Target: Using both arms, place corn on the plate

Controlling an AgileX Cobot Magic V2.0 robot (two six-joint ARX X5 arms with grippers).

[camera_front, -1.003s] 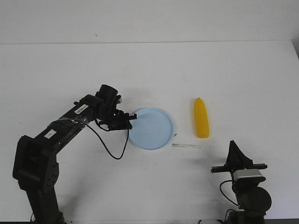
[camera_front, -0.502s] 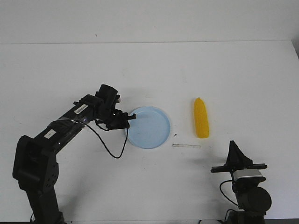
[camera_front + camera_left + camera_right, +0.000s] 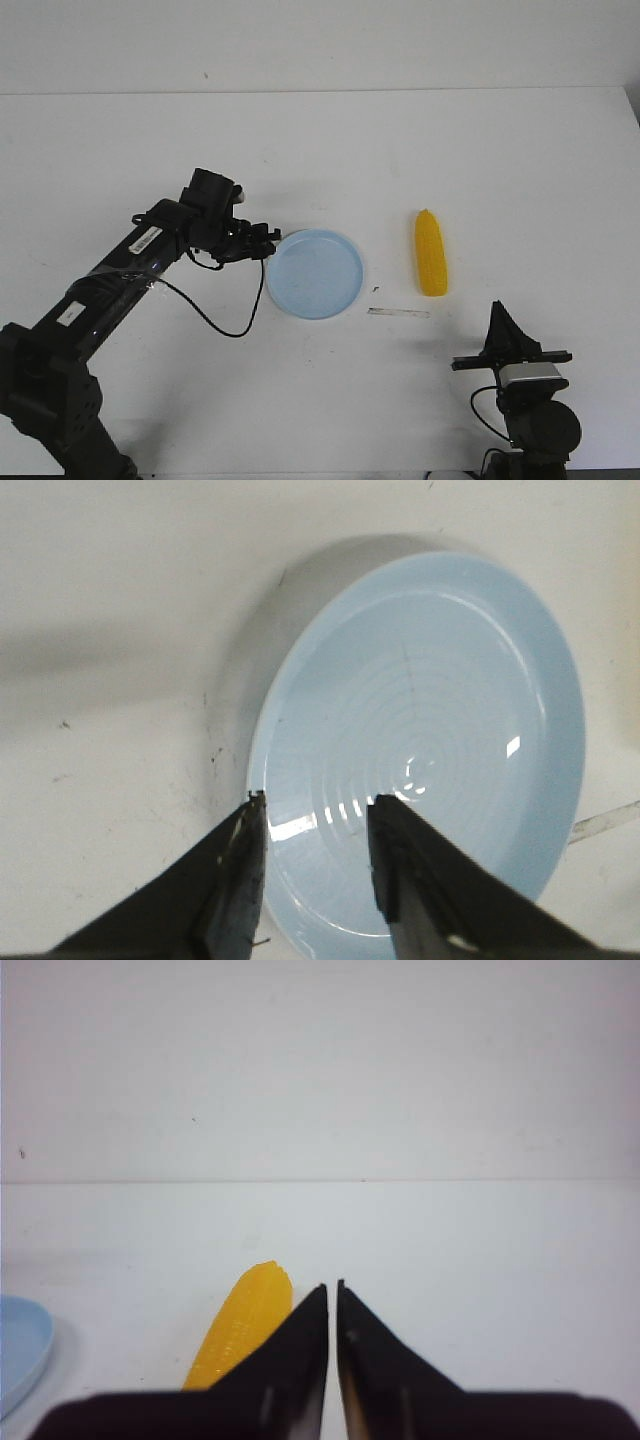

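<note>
Front view: left arm outstretched, jaws parted beside plate.

A white table bears a thin pale strip and a few small dark specks.

Bright, even light; soft shadows

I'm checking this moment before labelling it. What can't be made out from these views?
- The corn: in the right wrist view its near end is hidden behind the right gripper.
- The plate: cut off by that view's edge.
- Left gripper: the left wrist view does not settle whether its fingers touch the plate's rim; the front view is too small.
</note>
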